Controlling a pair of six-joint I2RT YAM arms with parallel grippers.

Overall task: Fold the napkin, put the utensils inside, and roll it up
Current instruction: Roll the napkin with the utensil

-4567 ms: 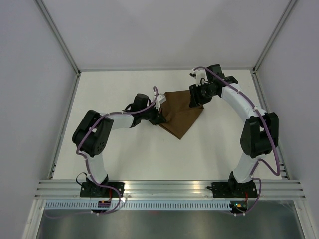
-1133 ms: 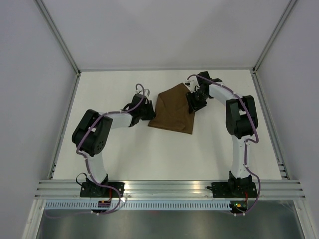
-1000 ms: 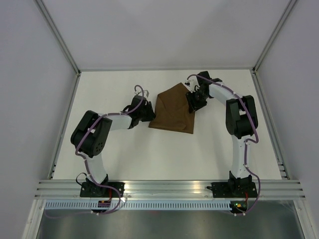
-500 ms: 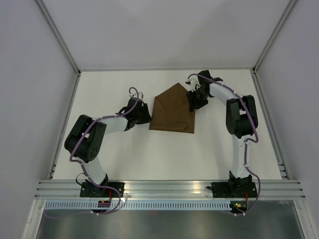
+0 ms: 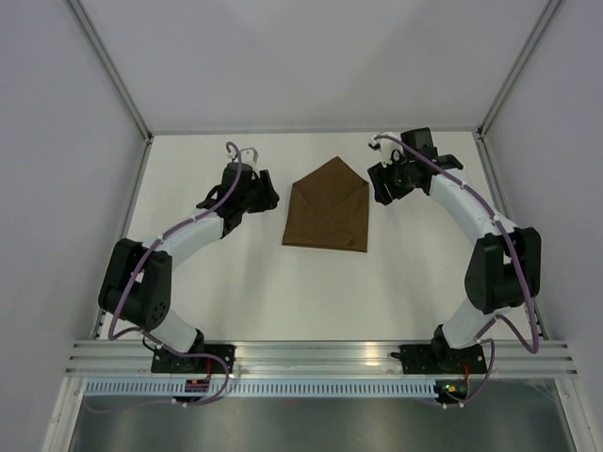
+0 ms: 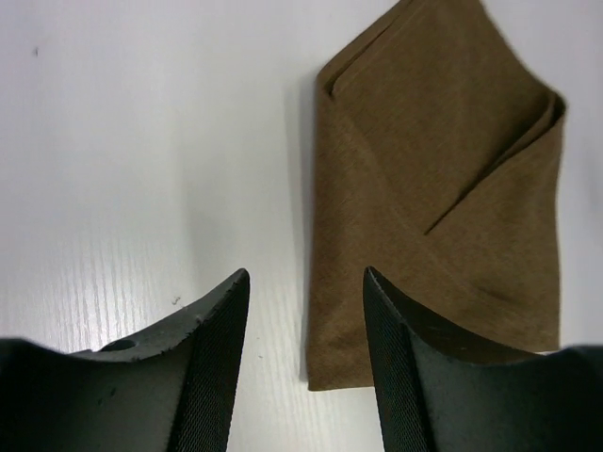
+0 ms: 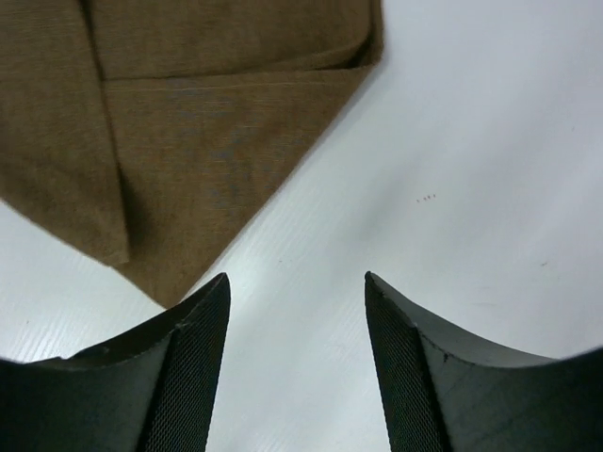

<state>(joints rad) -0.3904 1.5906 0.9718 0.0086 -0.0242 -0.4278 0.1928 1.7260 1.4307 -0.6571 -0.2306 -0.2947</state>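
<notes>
White surface [image 5: 236, 282], grey-walled bay. Napkin [image 5: 328, 212]: centre, folded flat, peak toward the far wall, long axis near-to-far. Left hand [image 6: 304, 273]: just off its left edge, jaws parted, empty. Right hand [image 7: 296, 277]: just off its far-right corner, jaws wide, empty. Neither touches. Utensils: none in view.

The white table [image 5: 283, 297] spreads before me, boxed in by pale grey walls [image 5: 320, 56] and slanting metal posts [image 5: 108, 66], an aluminium rail [image 5: 320, 351] lining its near edge.
</notes>
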